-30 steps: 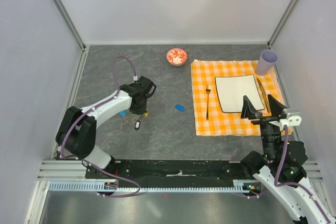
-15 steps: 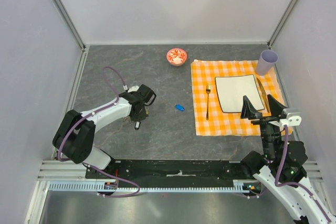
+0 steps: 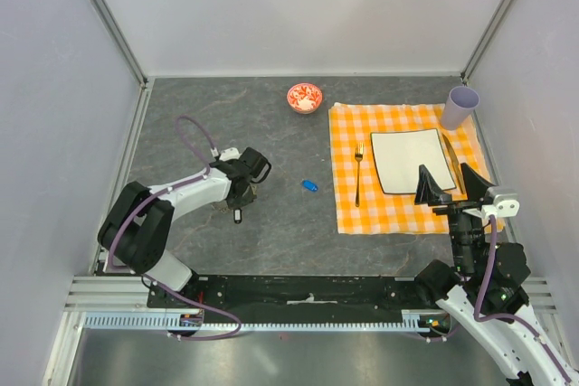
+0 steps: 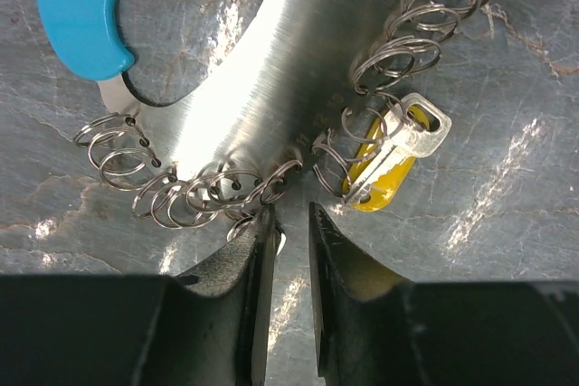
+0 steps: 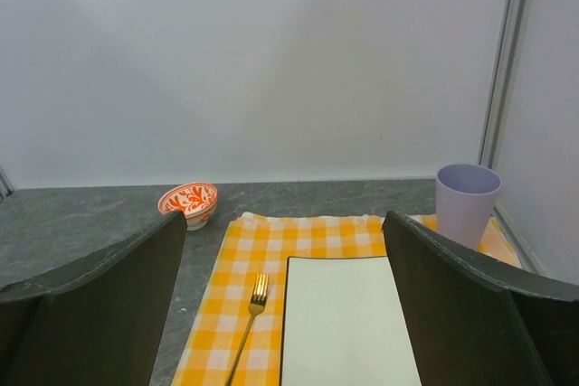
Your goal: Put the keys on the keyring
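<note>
Grey stone table [image 3: 271, 241] carried the keyring [image 4: 244, 70] toward its left edge, a yellow key [image 4: 389, 164] seemingly threaded; a blue key [image 3: 309, 185] lay loose mid-surface. Over the ring the left gripper [image 4: 288, 223] hovered narrowly parted, grasping nothing; the right gripper [image 5: 282, 223] gaped empty.

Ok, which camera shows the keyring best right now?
Left wrist: the keyring fills the frame, blue strip and small rings sharp. From the top it's mostly hidden under the left arm; the right wrist doesn't show it.
</note>
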{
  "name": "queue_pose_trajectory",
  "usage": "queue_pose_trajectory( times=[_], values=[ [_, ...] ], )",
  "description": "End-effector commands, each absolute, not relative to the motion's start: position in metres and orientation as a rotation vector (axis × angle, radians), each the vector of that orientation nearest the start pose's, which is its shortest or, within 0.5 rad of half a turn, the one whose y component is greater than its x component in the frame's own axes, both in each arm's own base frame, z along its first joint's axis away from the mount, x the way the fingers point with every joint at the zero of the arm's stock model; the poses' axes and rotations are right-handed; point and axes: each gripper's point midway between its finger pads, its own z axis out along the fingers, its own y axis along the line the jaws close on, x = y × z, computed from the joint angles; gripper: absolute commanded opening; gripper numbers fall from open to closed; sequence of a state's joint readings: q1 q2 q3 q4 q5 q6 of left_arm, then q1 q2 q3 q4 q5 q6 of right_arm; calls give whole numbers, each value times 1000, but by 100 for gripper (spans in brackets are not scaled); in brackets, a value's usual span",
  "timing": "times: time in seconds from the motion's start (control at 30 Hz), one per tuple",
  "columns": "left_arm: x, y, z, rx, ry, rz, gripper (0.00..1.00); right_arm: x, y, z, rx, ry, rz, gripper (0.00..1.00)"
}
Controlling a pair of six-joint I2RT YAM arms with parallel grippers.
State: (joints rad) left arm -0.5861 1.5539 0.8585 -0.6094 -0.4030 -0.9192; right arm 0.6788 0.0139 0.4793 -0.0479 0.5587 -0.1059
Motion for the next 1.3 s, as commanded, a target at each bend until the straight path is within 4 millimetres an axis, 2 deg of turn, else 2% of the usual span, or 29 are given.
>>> queue_pose_trajectory(
  times=[0.0, 0.17, 0.5, 0.53, 0.67, 0.7, 0.73, 0.9, 1.27],
  values=[
    [271, -121, 21, -615, 2516, 163, 29, 187, 24, 336, 41, 1212, 167, 98],
    [269, -118, 22, -643, 2498, 159, 29, 188, 24, 336, 43, 1214, 165, 98],
    [277, -108, 36, -647, 2406, 167, 30, 188, 24, 335, 42, 1216, 164, 98],
    [276, -107, 36, -647, 2407, 168, 37, 187, 24, 336, 43, 1213, 167, 98],
    [277, -104, 39, -644, 2393, 179, 39, 187, 24, 336, 42, 1215, 166, 98],
    [277, -103, 39, -642, 2389, 188, 45, 188, 24, 335, 40, 1215, 164, 98],
    [278, -102, 40, -641, 2384, 189, 45, 187, 24, 335, 38, 1216, 167, 98],
    [282, -102, 40, -616, 2378, 180, 45, 187, 24, 335, 39, 1216, 168, 98],
    [276, -107, 32, -614, 2422, 156, 34, 188, 23, 335, 44, 1216, 164, 98]
  ],
)
